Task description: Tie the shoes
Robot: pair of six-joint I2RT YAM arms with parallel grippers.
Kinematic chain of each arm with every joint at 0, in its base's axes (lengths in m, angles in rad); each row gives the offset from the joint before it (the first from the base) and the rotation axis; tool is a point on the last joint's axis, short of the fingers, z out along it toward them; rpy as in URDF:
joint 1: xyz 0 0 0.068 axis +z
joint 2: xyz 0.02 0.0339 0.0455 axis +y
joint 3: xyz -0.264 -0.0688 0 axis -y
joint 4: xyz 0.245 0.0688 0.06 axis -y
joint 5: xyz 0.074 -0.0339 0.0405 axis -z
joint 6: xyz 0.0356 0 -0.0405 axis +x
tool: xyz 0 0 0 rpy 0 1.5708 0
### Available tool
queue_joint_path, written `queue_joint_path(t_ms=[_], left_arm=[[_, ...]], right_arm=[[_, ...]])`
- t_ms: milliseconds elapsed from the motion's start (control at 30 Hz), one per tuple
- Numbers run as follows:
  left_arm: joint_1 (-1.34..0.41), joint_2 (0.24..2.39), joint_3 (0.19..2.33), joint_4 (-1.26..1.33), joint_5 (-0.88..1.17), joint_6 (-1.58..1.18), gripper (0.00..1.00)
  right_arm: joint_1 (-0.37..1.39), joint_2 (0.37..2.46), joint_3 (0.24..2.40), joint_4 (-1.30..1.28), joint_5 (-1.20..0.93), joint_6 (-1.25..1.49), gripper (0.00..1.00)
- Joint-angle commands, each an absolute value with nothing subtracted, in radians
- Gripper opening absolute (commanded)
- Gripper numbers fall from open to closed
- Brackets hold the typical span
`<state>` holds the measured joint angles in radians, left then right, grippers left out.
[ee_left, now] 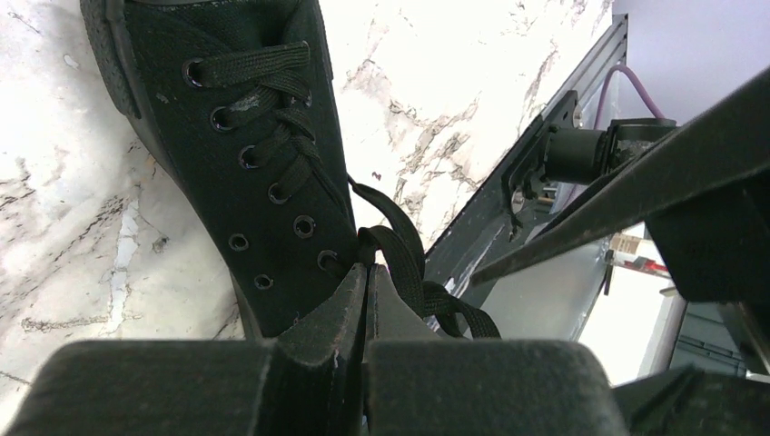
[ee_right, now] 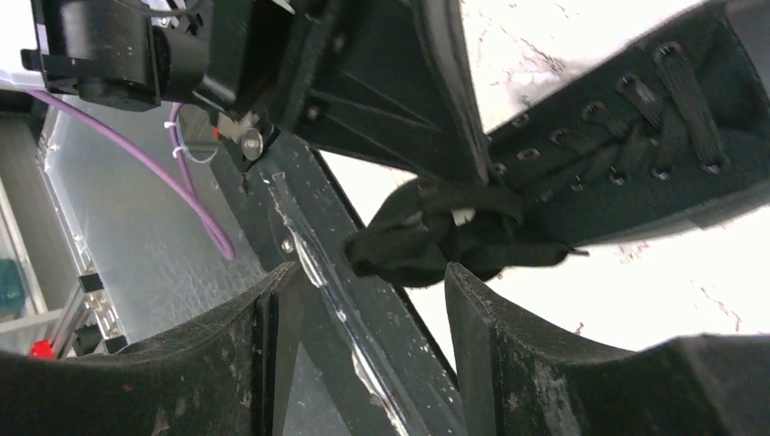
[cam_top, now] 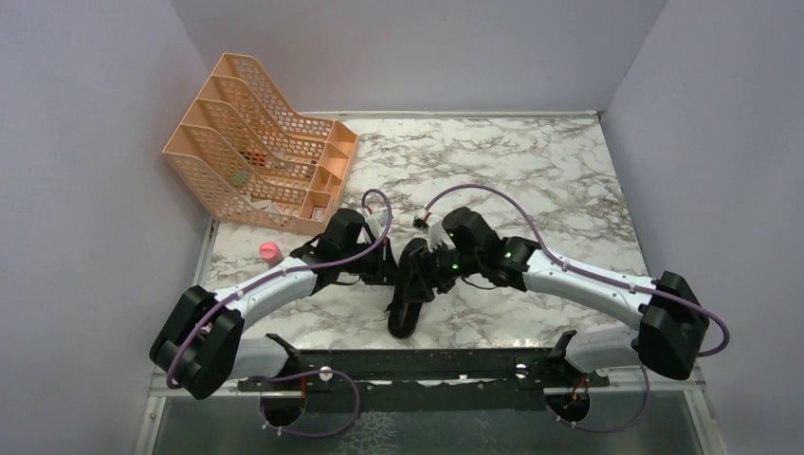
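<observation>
Seemingly pinching flat laces (ee_left: 399, 263) of canvas shoe (ee_left: 254, 163), left pincer (ee_left: 367, 277) is clenched; right pincer (ee_right: 368, 277) gapes.

**Where stuff sits on the counter**

So the black canvas lace-up shoe (cam_top: 407, 301) lies on the white marble-pattern counter (cam_top: 531, 171), toward the near edge. The left end effector (cam_top: 384, 272) is on its left and the right end effector (cam_top: 439, 267) on its right. The orange mesh plastic file rack (cam_top: 265, 161) sits back-left, with a small pink round object (cam_top: 269, 251) just in front of it.

From above, we see the near and far ends of the shoe (cam_top: 406, 311); the left gripper (cam_top: 387, 269) and right gripper (cam_top: 438, 267) hide its middle. We cannot tell whether its dark, bunched laces (ee_right: 427, 241) are knotted.
</observation>
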<state>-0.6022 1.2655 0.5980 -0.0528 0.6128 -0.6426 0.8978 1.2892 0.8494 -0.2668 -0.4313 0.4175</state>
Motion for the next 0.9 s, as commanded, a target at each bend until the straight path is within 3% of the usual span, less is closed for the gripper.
queue_joint_path(t_ms=[0,100,233,367,467,867], left_arm=[[-0.597,1.254,0.596,-0.027,0.596,-0.657,0.0],[-0.597,1.254,0.594,-0.022,0.596,-0.664,0.0],[-0.597,1.244,0.592,-0.018,0.591,-0.674,0.0],[-0.597,1.244,0.593,-0.015,0.587,-0.68,0.0],[-0.597,1.242,0.588,-0.012,0.58,-0.688,0.0],[-0.584,1.195,0.567,-0.005,0.536,-0.706,0.0]], right_arm=[[0.954,1.366,0.942,-0.311,-0.365,0.403,0.63],[0.976,1.392,0.96,-0.35,-0.269,0.408,0.62],[0.987,1.419,0.991,-0.428,-0.177,0.413,0.51],[0.988,1.378,0.951,-0.426,-0.153,0.437,0.28],[0.988,1.342,0.908,-0.405,-0.167,0.448,0.02],[0.988,1.268,0.762,-0.312,-0.253,0.492,0.01]])
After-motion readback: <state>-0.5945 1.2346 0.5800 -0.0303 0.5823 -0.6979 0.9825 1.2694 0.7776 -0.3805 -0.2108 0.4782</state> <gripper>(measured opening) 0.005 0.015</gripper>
